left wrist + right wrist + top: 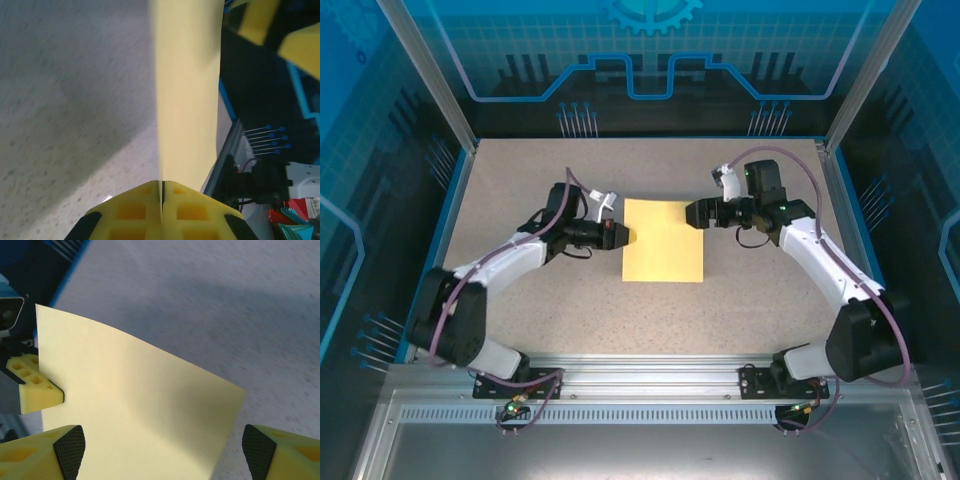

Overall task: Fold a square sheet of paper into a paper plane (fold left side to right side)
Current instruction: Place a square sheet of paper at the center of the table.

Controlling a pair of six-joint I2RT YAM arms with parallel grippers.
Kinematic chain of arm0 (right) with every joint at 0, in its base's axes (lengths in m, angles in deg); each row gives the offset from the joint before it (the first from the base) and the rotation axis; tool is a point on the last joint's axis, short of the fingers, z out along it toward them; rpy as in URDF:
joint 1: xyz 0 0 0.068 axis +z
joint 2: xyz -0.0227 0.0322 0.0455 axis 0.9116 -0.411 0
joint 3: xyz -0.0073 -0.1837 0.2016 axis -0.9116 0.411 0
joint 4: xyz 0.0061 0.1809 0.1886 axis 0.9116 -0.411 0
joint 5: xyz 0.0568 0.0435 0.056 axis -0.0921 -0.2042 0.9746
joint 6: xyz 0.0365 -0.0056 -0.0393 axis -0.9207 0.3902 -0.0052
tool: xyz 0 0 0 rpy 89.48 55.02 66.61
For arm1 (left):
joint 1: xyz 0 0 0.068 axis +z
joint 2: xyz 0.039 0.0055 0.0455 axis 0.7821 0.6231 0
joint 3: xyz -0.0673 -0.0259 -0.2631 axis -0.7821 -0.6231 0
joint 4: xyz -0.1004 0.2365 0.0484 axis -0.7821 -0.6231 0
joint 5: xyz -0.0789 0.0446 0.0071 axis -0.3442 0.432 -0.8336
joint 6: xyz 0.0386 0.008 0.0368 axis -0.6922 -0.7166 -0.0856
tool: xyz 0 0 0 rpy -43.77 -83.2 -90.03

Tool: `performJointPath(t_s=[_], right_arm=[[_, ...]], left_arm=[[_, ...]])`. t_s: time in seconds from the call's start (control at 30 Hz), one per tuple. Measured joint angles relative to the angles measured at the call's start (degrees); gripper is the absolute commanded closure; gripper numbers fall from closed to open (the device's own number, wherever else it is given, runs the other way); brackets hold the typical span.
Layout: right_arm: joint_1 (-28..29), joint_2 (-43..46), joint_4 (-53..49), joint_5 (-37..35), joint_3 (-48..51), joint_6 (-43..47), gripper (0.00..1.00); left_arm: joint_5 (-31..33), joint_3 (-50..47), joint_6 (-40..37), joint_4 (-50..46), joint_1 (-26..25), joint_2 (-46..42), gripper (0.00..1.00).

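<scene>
**Left edge pinched, right side left free**

On the left, the left gripper point(617, 235) reaches in high to the left edge of the yellow paper point(663, 240), which is held up over the middle of the table point(520, 180). In its wrist view the two fingers point(135, 212) are pressed together, with the thin edge of the sheet caught in the seam between them. We judge this hold is meant to keep the sheet up in the air while the right gripper comes to its other edge.

On the right, the right gripper point(692, 213) sits by the sheet's upper right edge with its fingers wide apart, gripping nothing. The paper shows between them. We take this as getting ready to grip the sheet's right edge.

We cannot tell how high the pinched edge stands off the table, since the left wrist view is blurred. The sheet's near edge is cut off in the right wrist view.
</scene>
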Motion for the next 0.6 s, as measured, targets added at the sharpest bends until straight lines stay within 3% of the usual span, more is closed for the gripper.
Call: performJointPath(t_s=[0.1,0.23,0.3,0.6], right_arm=[[0.02,-2.40,-0.37,-2.43,1.95,-1.33,0.18],[0.13,-7.17,1.27,-1.51,4.50,-5.03,0.46],[0.39,-10.36,3.17,-0.15,4.79,-7.15,0.54],[6.12,-25.59,9.40,3.28,3.37,-14.10,0.64]], left_arm=[[1.99,0.04,0.22,-1.55,0.00,6.45,0.97],[4.83,1.64,0.11,-4.85,0.00,11.56,0.94],[5.97,3.15,-0.09,-6.14,0.00,12.85,0.93],[9.90,8.48,-2.69,-12.50,0.00,13.62,0.82]])
